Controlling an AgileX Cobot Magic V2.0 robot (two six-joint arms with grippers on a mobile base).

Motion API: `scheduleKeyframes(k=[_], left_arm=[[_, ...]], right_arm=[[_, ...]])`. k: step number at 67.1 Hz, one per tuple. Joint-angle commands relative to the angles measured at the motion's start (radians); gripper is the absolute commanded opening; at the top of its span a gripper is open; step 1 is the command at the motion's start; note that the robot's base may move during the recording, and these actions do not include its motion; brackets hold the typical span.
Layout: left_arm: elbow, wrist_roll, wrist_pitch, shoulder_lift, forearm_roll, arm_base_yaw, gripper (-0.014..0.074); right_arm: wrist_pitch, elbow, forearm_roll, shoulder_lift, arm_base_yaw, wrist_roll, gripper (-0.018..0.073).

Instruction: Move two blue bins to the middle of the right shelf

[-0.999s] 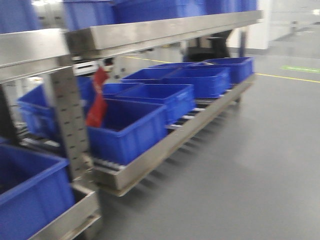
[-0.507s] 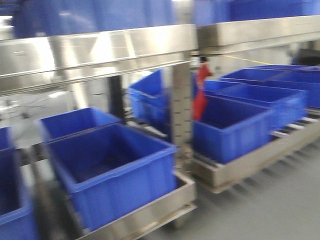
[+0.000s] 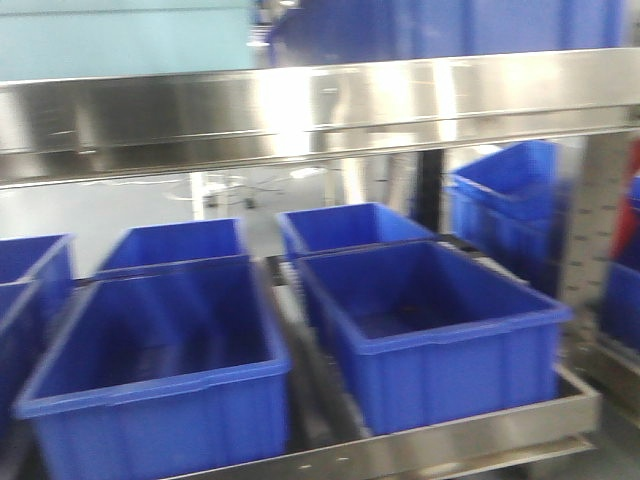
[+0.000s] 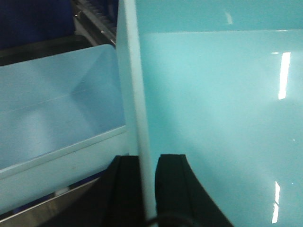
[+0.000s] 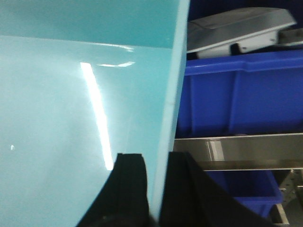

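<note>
Exterior front-facing: steel shelf rail (image 3: 320, 110) crosses above shelved blue bins (image 3: 450, 385).

Left tool (image 4: 147, 160), right tool (image 5: 152, 158): matte black fingers (image 4: 127, 189), flat-topped, flaring toward base.

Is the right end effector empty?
No, the right end effector has its fingers clamped on either side of the pale bin's wall.
</note>
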Motion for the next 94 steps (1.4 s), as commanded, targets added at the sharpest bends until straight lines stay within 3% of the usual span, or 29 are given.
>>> scheduleKeyframes(k=[1,94], left_arm=[[-0.012,0.01,-0.047,-0.015,-0.023,-0.006,-0.0111],[-0.012,0.01,-0.047,-0.015,-0.023,-0.006,-0.0111]], right_arm=[[-0.044,-0.011,0.004,-0.012,-0.001,-0.018,-0.0153],[-0.044,-0.011,0.004,-0.012,-0.001,-0.018,-0.0153]])
